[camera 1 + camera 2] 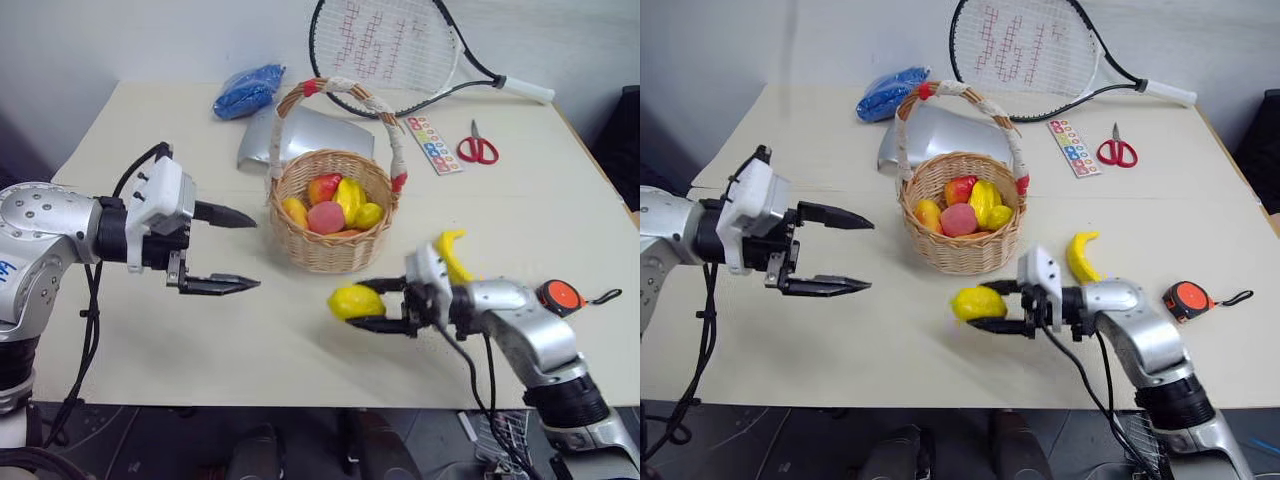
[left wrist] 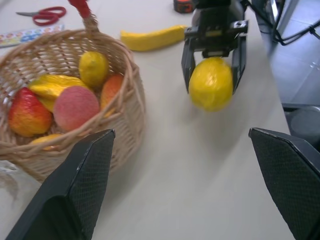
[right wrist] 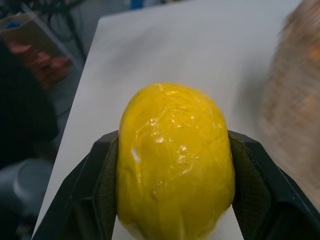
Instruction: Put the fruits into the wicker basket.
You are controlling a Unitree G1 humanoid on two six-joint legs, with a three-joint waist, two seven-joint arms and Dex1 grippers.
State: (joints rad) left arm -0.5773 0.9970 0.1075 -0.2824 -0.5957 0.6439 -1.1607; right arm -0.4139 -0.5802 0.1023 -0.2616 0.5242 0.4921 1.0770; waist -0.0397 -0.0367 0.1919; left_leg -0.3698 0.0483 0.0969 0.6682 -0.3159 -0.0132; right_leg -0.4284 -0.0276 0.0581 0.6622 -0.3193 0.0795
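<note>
Clamping a yellow lemon [image 1: 356, 301], the right gripper [image 1: 381, 305] hangs near the wicker basket [image 1: 330, 250]; left gripper [image 1: 240, 250] wide open.

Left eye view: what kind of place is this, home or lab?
Probably a lab or test room set up for manipulation trials, not a home. A plain table against a bare wall holds unrelated props: a wicker basket of toy fruits, a tennis racket, scissors. Cables hang below the table edge.

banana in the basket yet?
No, the banana lies on the table beside the right gripper, outside the basket.
</note>
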